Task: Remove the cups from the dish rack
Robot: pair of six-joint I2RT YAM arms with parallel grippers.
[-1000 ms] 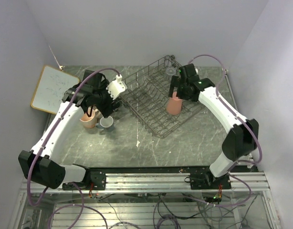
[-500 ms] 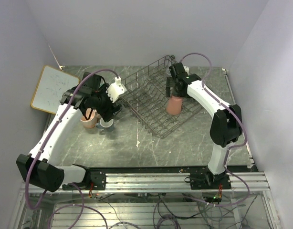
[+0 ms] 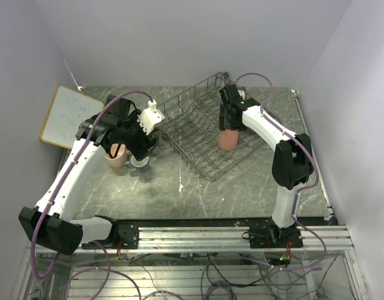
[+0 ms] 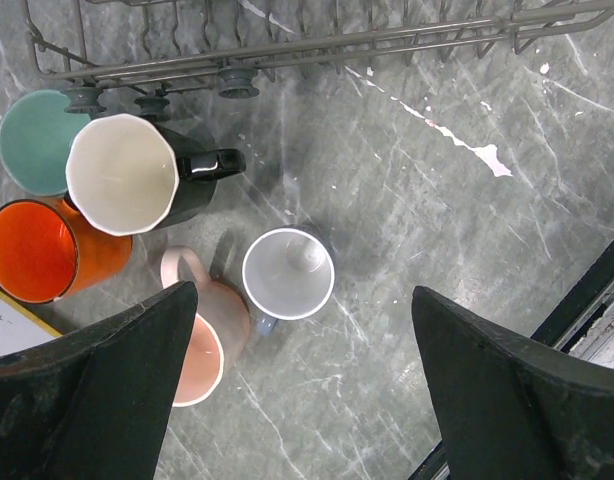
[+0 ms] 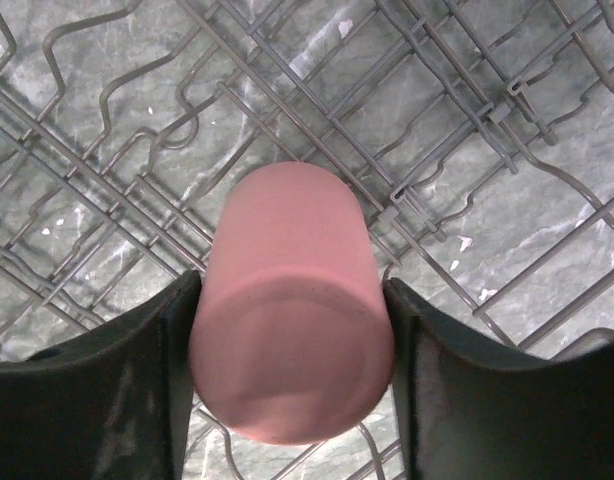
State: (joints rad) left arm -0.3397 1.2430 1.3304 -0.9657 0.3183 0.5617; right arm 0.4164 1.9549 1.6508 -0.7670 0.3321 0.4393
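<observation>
Just beside the dish rack [image 4: 287, 45], you lose part of the pale pink mug [image 4: 212, 335] behind a finger [image 4: 107, 390] of the left gripper [image 4: 305, 290]; the black mug [image 4: 192, 190] overlaps the mint green cup [image 4: 27, 140].

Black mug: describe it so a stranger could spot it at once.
Find the grey wire dish rack; five cups stand on the table outside its edge. The black mug stands next to the mint green cup. It alone is black outside, white inside.
</observation>
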